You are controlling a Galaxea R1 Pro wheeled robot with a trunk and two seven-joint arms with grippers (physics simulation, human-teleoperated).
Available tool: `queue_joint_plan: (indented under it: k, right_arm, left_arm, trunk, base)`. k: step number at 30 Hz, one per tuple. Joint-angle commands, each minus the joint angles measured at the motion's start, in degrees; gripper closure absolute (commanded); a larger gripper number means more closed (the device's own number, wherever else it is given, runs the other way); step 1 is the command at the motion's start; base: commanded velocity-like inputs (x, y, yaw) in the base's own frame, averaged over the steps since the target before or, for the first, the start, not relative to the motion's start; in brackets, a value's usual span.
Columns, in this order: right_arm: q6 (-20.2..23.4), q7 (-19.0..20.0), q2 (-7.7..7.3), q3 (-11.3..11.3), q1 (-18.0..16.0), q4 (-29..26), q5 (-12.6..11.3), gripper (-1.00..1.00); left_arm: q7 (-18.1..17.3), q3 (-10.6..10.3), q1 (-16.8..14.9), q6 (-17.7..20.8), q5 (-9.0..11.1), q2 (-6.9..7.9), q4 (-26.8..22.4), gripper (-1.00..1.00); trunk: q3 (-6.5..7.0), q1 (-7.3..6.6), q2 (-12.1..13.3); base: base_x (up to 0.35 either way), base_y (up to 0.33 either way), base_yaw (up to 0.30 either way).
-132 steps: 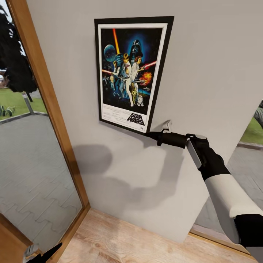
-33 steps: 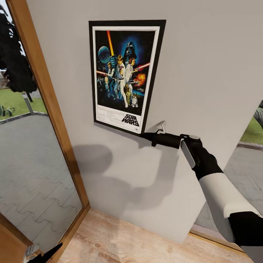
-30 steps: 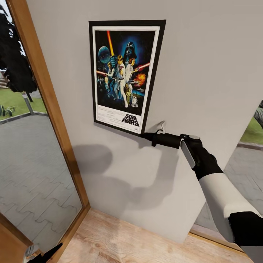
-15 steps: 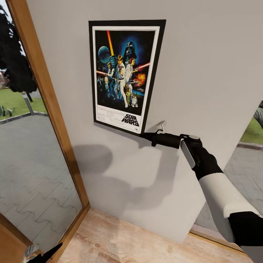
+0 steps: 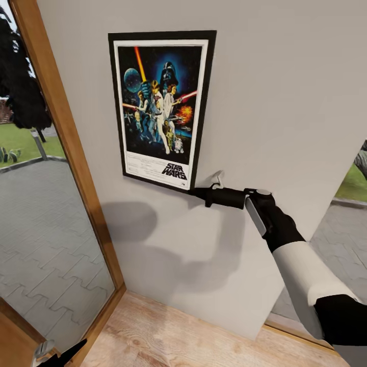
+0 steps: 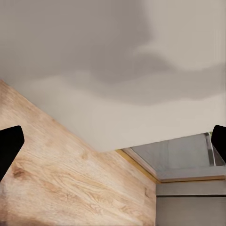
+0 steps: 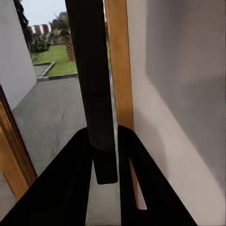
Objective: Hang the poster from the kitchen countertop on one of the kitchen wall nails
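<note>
Bright even daylight, soft arm shadows on the pale wall (image 5: 285, 76), wide-angle edge distortion, slight blur

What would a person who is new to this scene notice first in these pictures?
First, the colourful Star Wars poster in its black frame, held flat against the pale grey wall. Next, the right end effector, shut on the poster's lower right corner. At the left of the head view, a wooden-framed window shows paving outside.

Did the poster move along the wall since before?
Yes. The poster, held by the right gripper, slid toward the wooden window frame.
</note>
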Motion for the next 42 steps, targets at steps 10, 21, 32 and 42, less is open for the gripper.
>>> queue_joint_plan:
  k: [10,21,32,42]
  right_arm:
    - [0.75,-1.3,0.05,0.34,-0.15,-0.31,-0.65,1.0]
    - [0.84,-1.39,0.06,0.25,-0.25,-0.8,-0.73,1.0]
    - [0.87,-1.37,0.06,0.22,-0.86,-0.88,-0.89,1.0]
    - [0.9,-1.44,0.06,0.16,-1.01,-0.88,-0.91,1.0]
  left_arm:
    - [-0.06,-0.48,-0.03,-0.22,0.42,0.04,-0.08,-1.0]
    - [-0.06,-0.48,-0.03,-0.23,0.41,0.04,-0.08,-1.0]
    - [-0.06,-0.48,-0.03,-0.21,0.39,0.04,-0.08,-1.0]
    - [-0.06,-0.48,-0.03,-0.23,0.41,0.04,-0.08,-1.0]
  trunk:
    - [-0.13,0.04,-0.13]
    - [-0.13,0.04,-0.13]
    - [-0.13,0.04,-0.13]
    - [-0.13,0.04,-0.13]
  base:
    - [0.0,0.0,0.0]
    - [0.0,0.0,0.0]
    - [0.0,0.0,0.0]
    - [0.0,0.0,0.0]
